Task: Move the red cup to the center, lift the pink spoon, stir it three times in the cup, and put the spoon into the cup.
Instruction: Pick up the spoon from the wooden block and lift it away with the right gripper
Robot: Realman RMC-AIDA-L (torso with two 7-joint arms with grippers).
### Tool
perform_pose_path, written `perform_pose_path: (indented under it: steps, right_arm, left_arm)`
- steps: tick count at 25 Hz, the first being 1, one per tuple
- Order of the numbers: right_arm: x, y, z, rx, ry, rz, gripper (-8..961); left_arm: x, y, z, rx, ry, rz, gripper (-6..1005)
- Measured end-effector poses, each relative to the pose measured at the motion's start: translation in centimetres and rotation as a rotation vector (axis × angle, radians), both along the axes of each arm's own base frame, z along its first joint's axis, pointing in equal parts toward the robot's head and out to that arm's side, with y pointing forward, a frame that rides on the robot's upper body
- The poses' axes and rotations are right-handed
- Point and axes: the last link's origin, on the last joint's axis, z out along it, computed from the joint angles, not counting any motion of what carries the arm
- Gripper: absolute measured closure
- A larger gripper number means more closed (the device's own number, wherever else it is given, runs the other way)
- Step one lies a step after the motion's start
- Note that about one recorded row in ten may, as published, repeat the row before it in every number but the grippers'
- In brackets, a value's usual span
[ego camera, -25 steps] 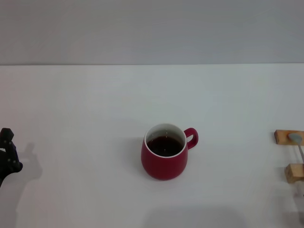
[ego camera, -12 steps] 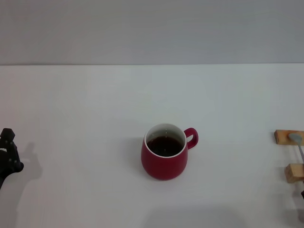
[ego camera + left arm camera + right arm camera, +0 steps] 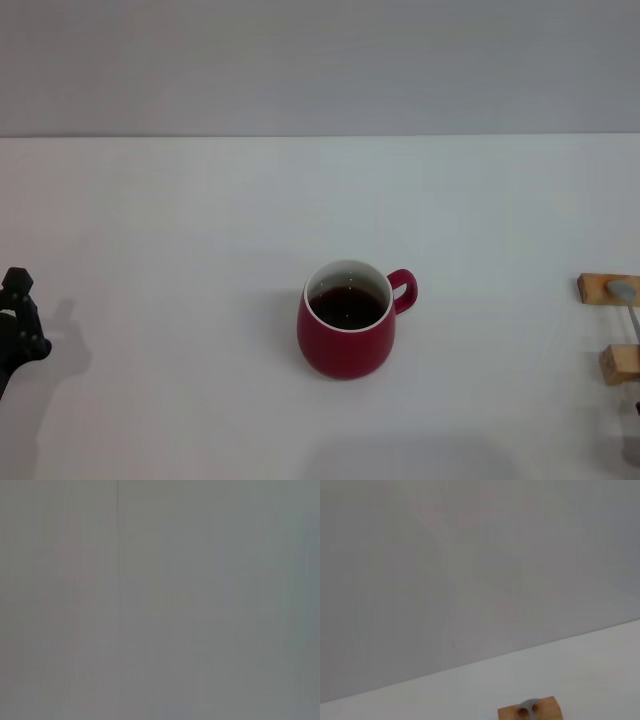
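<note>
The red cup [image 3: 346, 332] stands upright in the middle of the white table [image 3: 200, 230]. It holds dark liquid and its handle points right. The pink spoon lies at the far right edge across two tan wooden blocks, its grey bowl [image 3: 621, 290] on the far block and its thin handle [image 3: 632, 322] running toward the near block. The bowl also shows in the right wrist view [image 3: 527, 708]. My left gripper [image 3: 18, 330] sits at the table's left edge, far from the cup. Only a dark sliver of my right gripper [image 3: 637, 408] shows at the right edge, just below the near block.
The far wooden block [image 3: 600, 289] and the near wooden block [image 3: 620, 363] sit at the right edge. A grey wall [image 3: 320, 60] runs behind the table. The left wrist view shows only a plain grey surface.
My left gripper has shifted very slightly at the left edge. A dark sliver has come in at the right edge below the near block. The cup and spoon have not moved.
</note>
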Motion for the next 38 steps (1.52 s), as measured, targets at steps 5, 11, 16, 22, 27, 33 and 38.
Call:
perform_pose_path:
  steps: [5, 11, 16, 22, 27, 33, 38]
  right_arm:
    - [0.00, 0.07, -0.09, -0.007, 0.000, 0.000, 458]
    - [0.01, 0.31, -0.32, -0.023, 0.000, -0.001, 485]
    - [-0.02, 0.38, -0.33, -0.024, 0.000, 0.001, 485]
    - [-0.01, 0.24, -0.38, -0.025, 0.003, -0.003, 484]
    - [0.02, 0.10, -0.40, -0.025, 0.005, -0.007, 484]
    - [-0.01, 0.09, -0.44, -0.025, 0.006, -0.007, 492]
    - [-0.03, 0.09, -0.47, -0.025, 0.006, -0.007, 533]
  left_arm:
    - [0.05, 0.09, -0.03, -0.002, 0.001, -0.002, 1001]
    - [0.06, 0.11, -0.03, -0.002, 0.001, -0.003, 1001]
    - [0.05, 0.12, -0.01, -0.001, 0.000, -0.002, 1001]
    - [0.03, 0.08, -0.01, -0.001, 0.000, -0.001, 1001]
    - [0.01, 0.06, -0.01, -0.001, 0.000, 0.000, 1001]
    - [-0.04, 0.02, 0.04, 0.000, 0.001, 0.001, 1001]
    - [-0.09, -0.04, 0.06, 0.000, 0.002, 0.003, 1001]
